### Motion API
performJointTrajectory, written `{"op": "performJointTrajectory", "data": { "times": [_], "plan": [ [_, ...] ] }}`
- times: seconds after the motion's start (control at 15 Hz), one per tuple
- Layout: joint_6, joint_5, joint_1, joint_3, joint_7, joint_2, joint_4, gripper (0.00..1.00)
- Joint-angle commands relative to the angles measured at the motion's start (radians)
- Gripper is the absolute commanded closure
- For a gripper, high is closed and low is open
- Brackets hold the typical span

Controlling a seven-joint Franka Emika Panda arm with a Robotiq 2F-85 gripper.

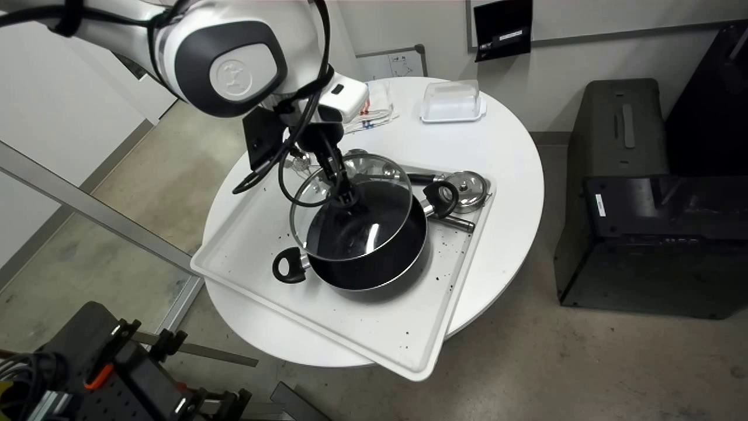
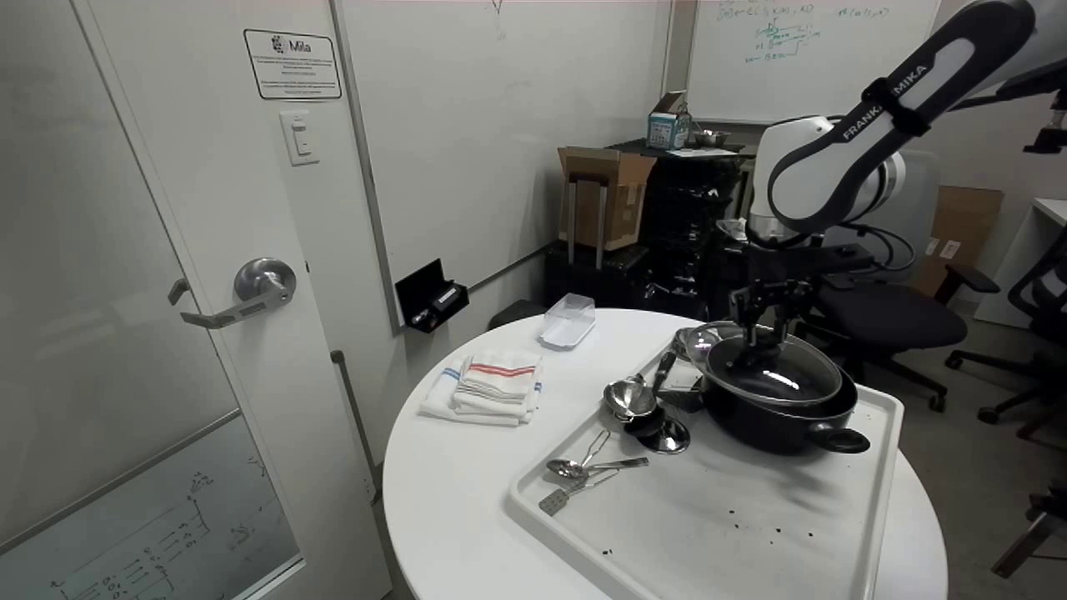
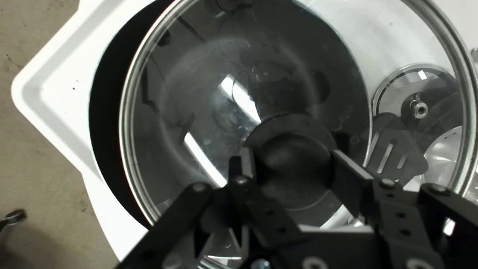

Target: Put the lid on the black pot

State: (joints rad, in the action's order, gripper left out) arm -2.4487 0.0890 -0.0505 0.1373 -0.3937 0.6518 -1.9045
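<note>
Table: round, smooth, white. Tray on it: off-white, rectangular, raised rim, scattered dark specks. Black pot sits on the tray, round, wide, dark inside. The lid is clear glass with a metal rim, tilted over the pot, off-centre: overhangs one side, leaves the opposite edge uncovered. Can't tell if it touches the pot. Gripper is clamped on the lid's dark round knob.

View differences: folded cloths, red and blue stripes, read best in an exterior view. Both loop handles show in an exterior view. Wrist view: round metal cover and slotted spatula through the glass. Metal spoon shows in an exterior view, near a tray corner.
</note>
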Motion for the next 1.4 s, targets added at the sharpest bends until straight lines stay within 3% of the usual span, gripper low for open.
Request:
{"op": "performJointTrajectory", "data": {
  "times": [0.0,1.33],
  "plan": [
    [0.040,0.019,-0.004,0.015,-0.012,-0.004,0.027,0.74],
    [0.014,0.004,0.012,0.075,-0.102,0.067,0.024,0.74]
  ]
}}
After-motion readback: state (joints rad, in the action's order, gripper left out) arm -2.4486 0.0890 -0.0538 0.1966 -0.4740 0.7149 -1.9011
